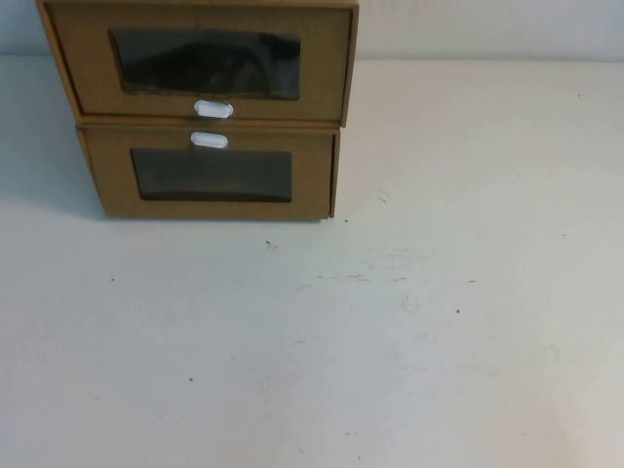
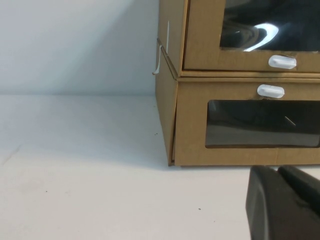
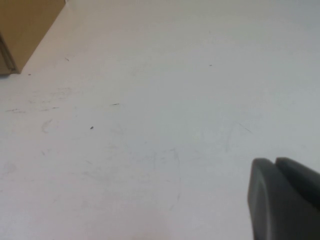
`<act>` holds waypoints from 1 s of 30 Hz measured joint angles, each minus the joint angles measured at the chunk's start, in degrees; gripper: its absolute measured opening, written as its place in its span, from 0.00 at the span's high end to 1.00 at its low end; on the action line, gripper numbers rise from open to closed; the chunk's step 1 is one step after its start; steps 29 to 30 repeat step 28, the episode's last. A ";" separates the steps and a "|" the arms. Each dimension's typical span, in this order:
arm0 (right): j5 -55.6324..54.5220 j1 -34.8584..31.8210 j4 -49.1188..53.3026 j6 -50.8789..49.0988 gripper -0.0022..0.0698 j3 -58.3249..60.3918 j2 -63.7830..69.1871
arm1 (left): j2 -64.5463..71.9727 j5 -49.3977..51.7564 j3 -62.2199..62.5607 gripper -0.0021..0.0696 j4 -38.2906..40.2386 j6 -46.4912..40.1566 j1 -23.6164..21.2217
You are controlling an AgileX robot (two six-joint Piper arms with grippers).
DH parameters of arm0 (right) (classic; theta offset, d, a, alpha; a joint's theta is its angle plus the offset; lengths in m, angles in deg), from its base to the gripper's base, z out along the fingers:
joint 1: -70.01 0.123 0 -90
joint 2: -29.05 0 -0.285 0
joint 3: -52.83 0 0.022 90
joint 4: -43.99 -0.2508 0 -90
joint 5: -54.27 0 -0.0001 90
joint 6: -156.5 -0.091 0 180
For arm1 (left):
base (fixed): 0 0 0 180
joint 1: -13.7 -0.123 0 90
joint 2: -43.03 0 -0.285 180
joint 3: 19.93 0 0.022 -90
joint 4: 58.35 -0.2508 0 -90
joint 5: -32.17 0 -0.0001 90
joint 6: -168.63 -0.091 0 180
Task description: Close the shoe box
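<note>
The left gripper [image 2: 276,172] hangs low over the white table [image 1: 390,341], its two dark jaws pressed together with nothing between them. From its own camera, the stack of boxes stands just ahead of it. The shoe box [image 1: 205,60], a brown cardboard drawer-style box with a clear rectangular window, is the upper one, so it lies ahead of this claw and above it. Its small white pull tab [image 1: 213,109] sits under the window. Directly below rests a second brown cardboard box [image 1: 210,175], nearly level with the claw, its tab above the window.

In the high view the upper drawer front sits flush within its sleeve, so it looks shut already. A closed claw suits a push: it makes a blunt tip for pressing the front.

The right gripper [image 3: 274,162], likewise closed and empty, hovers over bare table, the boxes well away ahead and to its side; it looks parked.
</note>
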 joint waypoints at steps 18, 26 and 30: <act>0.00 0.00 -0.03 0.12 0.99 0.00 0.00 | -2.01 15.97 0.00 0.98 -53.76 45.70 0.00; 0.00 0.00 -0.12 0.12 0.99 0.00 0.00 | -2.07 15.97 0.00 0.98 -54.13 46.16 -0.09; 0.00 0.00 -0.12 0.12 0.99 0.00 0.00 | -2.07 15.97 0.00 0.98 -54.13 46.19 -0.09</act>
